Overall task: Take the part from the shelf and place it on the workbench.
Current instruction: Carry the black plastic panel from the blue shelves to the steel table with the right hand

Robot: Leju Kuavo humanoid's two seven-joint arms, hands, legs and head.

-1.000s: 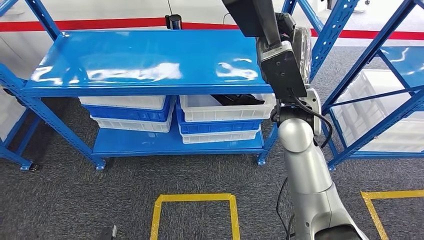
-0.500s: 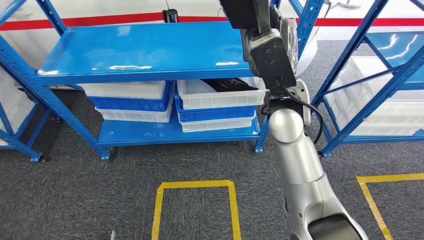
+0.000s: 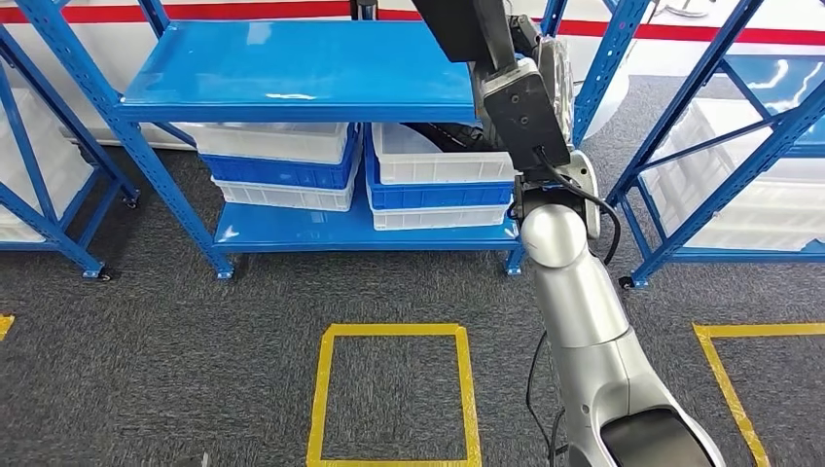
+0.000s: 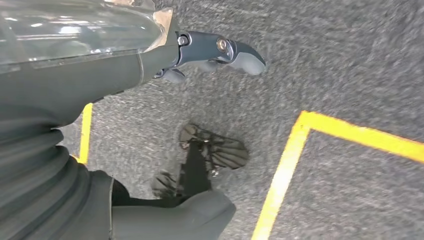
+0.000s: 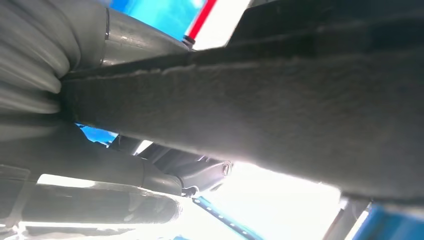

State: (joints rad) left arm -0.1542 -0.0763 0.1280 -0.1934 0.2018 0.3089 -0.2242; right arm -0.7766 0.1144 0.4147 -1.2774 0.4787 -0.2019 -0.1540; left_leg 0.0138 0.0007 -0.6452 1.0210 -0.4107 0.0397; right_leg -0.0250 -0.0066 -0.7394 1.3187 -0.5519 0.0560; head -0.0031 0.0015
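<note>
My right arm rises from the lower right, and my right hand [image 3: 551, 70] is lifted high in front of the blue shelf [image 3: 302, 68]. It holds a long dark part [image 3: 465, 27] that runs out of the head view's top edge. In the right wrist view the same dark, felt-like part [image 5: 280, 115] crosses the picture, with the right hand's fingers [image 5: 165, 175] wrapped under it. Another black part [image 3: 440, 136] lies in the upper white bin [image 3: 440, 165] under the shelf top. My left hand [image 4: 165, 57] hangs over the grey carpet, fingers apart, holding nothing.
Stacked white and blue bins [image 3: 282, 170] fill the shelf's lower level. More blue racks stand at the right [image 3: 720, 117], holding white bins, and at the left [image 3: 49, 185]. Yellow tape squares [image 3: 394, 336] [image 3: 725, 375] mark the carpet in front.
The whole picture has shifted: the shelf now sits higher and further right, so the camera has moved. My right hand keeps its hold on the dark part, still raised.
</note>
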